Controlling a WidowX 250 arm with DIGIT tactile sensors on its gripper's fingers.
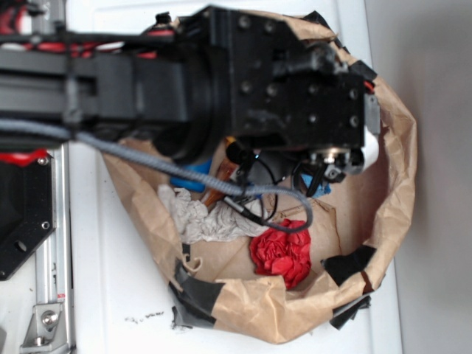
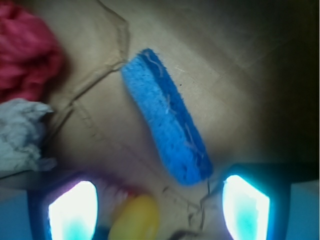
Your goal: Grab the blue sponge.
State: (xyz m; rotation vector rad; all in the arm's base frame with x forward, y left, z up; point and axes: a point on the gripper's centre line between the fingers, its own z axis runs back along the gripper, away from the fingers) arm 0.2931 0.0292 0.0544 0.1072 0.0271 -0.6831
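Brown paper bag floor holds blue sponge; hand wide open, empty.

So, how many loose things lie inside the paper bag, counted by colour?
Blue: 2, the blue sponge and another blue thing by the grey cloth
Red: 1, a crumpled red cloth
Grey: 1, a crumpled grey cloth
Yellow: 1, a round yellow thing, partly hidden
Total: 5 that I can see

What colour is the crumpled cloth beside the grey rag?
Red cloth, clearest in the exterior view, next to the grey rag.
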